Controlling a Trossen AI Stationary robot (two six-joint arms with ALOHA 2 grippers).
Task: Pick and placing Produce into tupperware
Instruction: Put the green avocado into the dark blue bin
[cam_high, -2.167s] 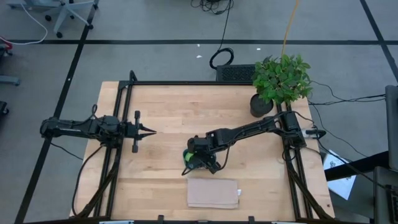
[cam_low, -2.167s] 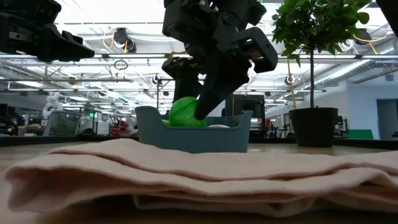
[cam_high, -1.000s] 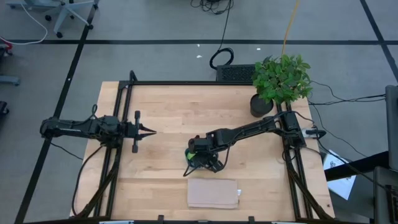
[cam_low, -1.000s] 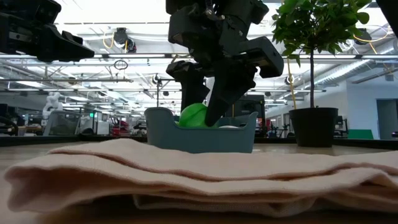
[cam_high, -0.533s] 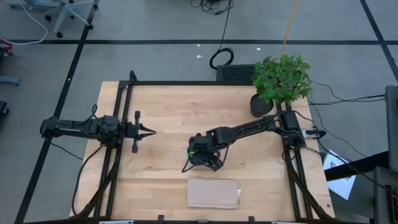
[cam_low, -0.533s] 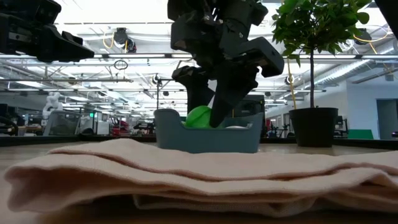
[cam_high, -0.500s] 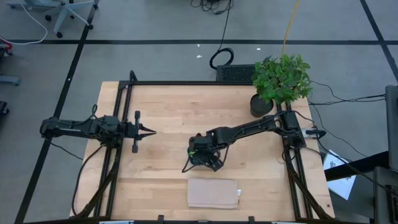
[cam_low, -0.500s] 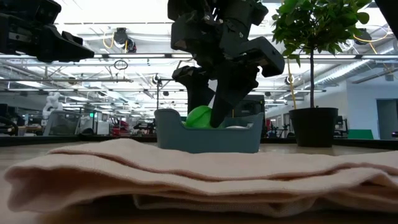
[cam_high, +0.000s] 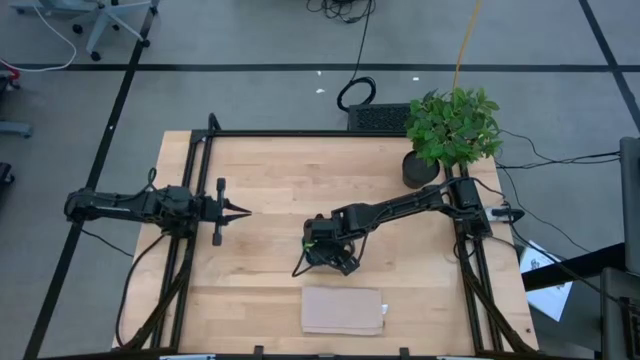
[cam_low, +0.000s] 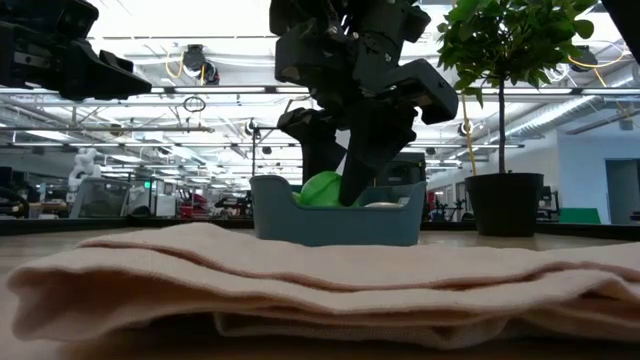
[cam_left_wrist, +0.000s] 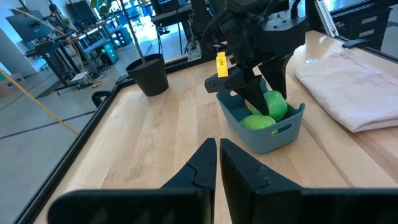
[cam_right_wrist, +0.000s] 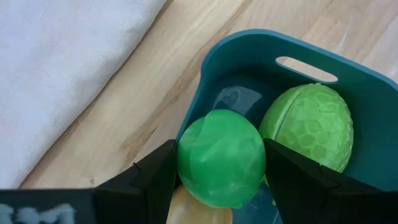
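I had the right end effector (cam_right_wrist: 221, 180) down inside the teal tupperware (cam_low: 335, 222), fingers (cam_right_wrist: 152, 177) spread either side of the bright green ball (cam_right_wrist: 221, 157) and clamped on it. The ball sat within the container walls, at the end nearest the tan cloth (cam_high: 343, 311). Whether it rested on the tupperware floor I couldn't tell.

The lime-green piece (cam_right_wrist: 308, 127), with its textured skin, lay in the tupperware right beside the ball, touching or nearly so. A bit of the yellow-orange piece (cam_right_wrist: 196, 211) showed under the ball, between the fingers, also inside the container.

From the high view the tupperware was mostly hidden under the right arm (cam_high: 400, 210), near the middle of the table (cam_high: 270, 180), just beyond the cloth and apart from it. From the low view the cloth filled the foreground and the container stood behind it, with the ball poking above its rim.

The left end effector (cam_high: 240, 210) was parked over the left side of the table, well apart from the tupperware, fingers (cam_left_wrist: 202, 165) together with nothing in them and pointed toward the container.

The potted plant (cam_high: 450, 130) stood at the far right corner of the table.
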